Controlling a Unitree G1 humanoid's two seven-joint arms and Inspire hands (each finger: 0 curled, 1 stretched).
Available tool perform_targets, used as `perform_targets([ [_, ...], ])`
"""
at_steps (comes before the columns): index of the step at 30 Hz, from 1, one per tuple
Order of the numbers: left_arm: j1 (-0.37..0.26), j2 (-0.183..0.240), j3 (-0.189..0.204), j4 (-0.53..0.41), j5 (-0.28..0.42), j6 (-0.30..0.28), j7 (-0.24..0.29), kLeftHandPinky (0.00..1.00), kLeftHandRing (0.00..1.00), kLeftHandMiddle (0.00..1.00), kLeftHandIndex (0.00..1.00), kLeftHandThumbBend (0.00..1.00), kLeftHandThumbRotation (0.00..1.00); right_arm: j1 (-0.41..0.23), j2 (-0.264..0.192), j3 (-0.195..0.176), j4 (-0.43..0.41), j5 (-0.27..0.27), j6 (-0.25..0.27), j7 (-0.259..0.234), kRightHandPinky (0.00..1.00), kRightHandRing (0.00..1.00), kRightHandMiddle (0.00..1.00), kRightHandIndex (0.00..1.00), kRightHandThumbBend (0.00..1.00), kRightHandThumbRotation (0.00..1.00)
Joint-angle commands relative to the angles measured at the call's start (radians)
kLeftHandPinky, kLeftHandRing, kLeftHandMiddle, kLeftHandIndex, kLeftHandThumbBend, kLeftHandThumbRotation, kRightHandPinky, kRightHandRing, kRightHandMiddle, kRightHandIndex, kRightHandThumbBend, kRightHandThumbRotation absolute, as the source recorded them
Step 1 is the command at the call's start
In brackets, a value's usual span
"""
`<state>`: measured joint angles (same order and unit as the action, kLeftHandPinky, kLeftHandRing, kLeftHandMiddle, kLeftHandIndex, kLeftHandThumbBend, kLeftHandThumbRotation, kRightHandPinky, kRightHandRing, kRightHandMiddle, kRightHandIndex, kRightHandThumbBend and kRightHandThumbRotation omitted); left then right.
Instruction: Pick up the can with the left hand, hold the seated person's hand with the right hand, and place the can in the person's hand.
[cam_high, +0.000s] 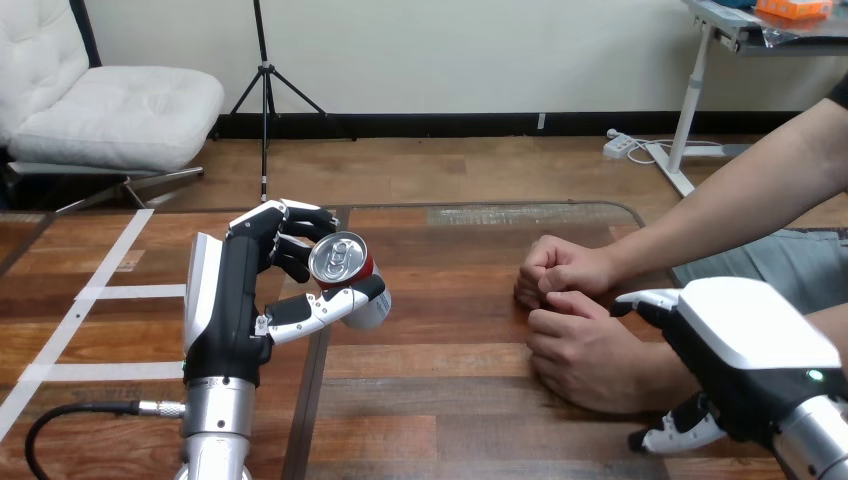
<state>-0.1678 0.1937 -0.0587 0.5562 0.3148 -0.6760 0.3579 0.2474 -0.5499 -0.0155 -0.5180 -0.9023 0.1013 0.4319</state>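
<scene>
My left hand holds a silver-topped can with a red side above the table's left part, fingers curled round it from behind and the thumb across its front. The can tilts, its top facing me. The person's two hands rest as loose fists on the table at centre right, the farther one just behind the nearer one. My right hand lies over the wrist of the nearer one, back upward, hiding part of the forearm. The can is well left of the person's hands.
The wooden table has white tape strips on its left part. A dark seam runs toward me below the can. The person's forearms come in from the right edge.
</scene>
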Motion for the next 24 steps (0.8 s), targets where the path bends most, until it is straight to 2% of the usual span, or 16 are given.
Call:
perform_targets([
  [1,-0.06,0.005,0.018,-0.014,-0.007,-0.032,0.001,0.36,0.41,0.48,0.53,0.69,0.0,-0.085,-0.029,-0.018,0.004,-0.025,0.008,-0.007,0.83,0.87,0.86,0.82,0.88,0.04],
  [11,-0.058,0.003,0.021,-0.017,-0.004,-0.027,0.003,0.35,0.4,0.48,0.53,0.69,0.0,-0.103,-0.043,-0.009,0.032,-0.068,0.024,0.001,0.83,0.87,0.86,0.82,0.88,0.04],
  [24,-0.056,0.008,0.024,-0.012,-0.005,-0.033,0.0,0.35,0.4,0.48,0.52,0.69,0.0,-0.112,-0.044,-0.012,0.068,-0.095,0.041,-0.004,0.85,0.88,0.87,0.83,0.87,0.0],
])
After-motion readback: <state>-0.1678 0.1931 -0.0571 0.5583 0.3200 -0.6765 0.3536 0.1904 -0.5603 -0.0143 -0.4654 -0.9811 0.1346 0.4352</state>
